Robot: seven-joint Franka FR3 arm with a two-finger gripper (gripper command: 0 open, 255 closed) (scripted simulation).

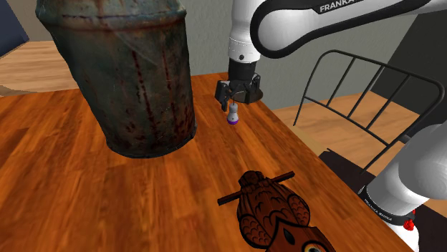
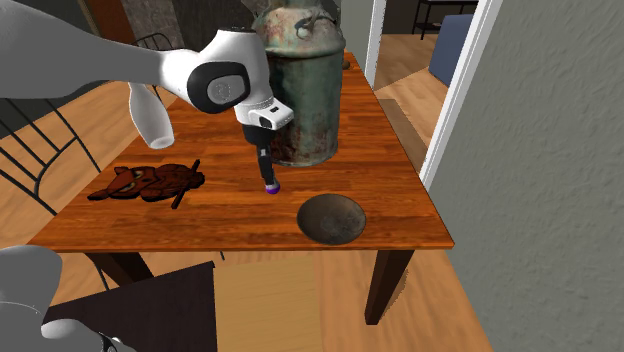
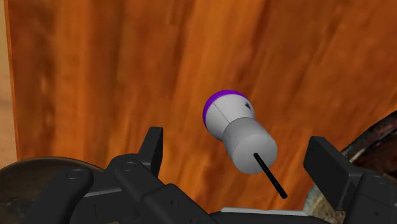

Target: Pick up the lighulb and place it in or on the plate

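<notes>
Currently the gripper [image 1: 234, 101] hangs fingers-down over the wooden table [image 1: 143, 193], just right of centre in the upper half of the shoulder view. Wrist view: both black fingers [image 3: 153, 145] are spread wide, and the bulb [image 3: 235, 124] sits in the gap touching neither, so it is not gripped. The bulb is white-grey with a purple cap. The cap points down at the tabletop, and a thin black pin sticks out of the end nearer the hand. Whether the cap rests on the wood, cannot tell. In the second exterior view the bulb [image 2: 270, 182] is at frame centre, with the dark round plate [image 2: 332, 220] lower right of it, near but apart. A large rusty can [image 1: 132, 79] stands upper left in the shoulder view, and a carved brown owl [image 1: 268, 207] lies at bottom centre. The tabletop is glossy orange-brown with streaked grain. Room: a black wire chair [image 1: 365, 93] at the table's right edge, a pale wood floor [image 2: 400, 100], and a grey wall [image 2: 550, 200] on the second exterior view's right.
</notes>
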